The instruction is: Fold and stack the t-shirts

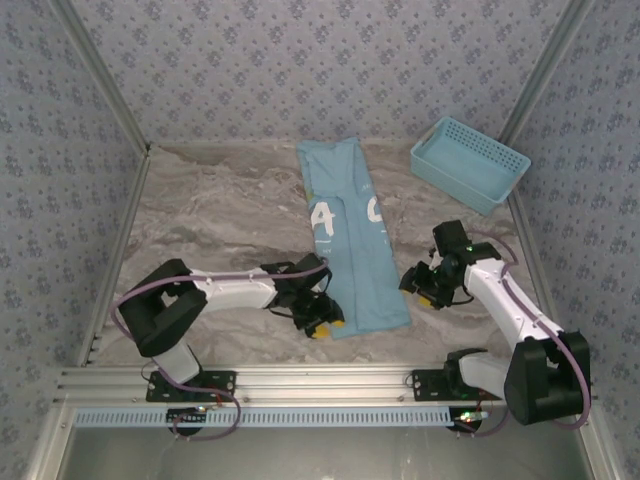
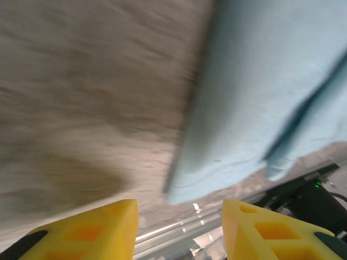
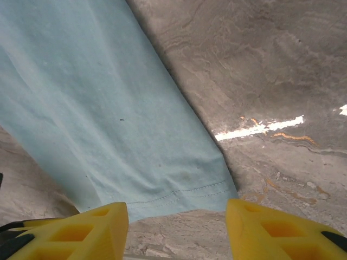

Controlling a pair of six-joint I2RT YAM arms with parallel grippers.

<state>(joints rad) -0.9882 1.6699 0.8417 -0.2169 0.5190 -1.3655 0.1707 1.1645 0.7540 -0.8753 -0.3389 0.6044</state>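
Observation:
One light blue t-shirt [image 1: 350,240] lies folded into a long narrow strip down the middle of the table, white lettering showing on its upper half. My left gripper [image 1: 325,325] sits low at the strip's near left corner, open, with nothing between its yellow fingers [image 2: 92,230]. In the left wrist view the t-shirt [image 2: 260,92] is blurred, its corner just ahead of the gripper [image 2: 180,227]. My right gripper [image 1: 430,292] is open beside the near right corner. The stitched hem of the t-shirt [image 3: 108,108] lies just beyond the right gripper [image 3: 176,227], apart from it.
A light blue lattice basket [image 1: 470,163] stands at the back right by the wall. Patterned walls close in three sides. An aluminium rail [image 1: 320,385] runs along the near edge, close behind the left gripper. Bare marbled table [image 1: 220,210] spreads left of the shirt.

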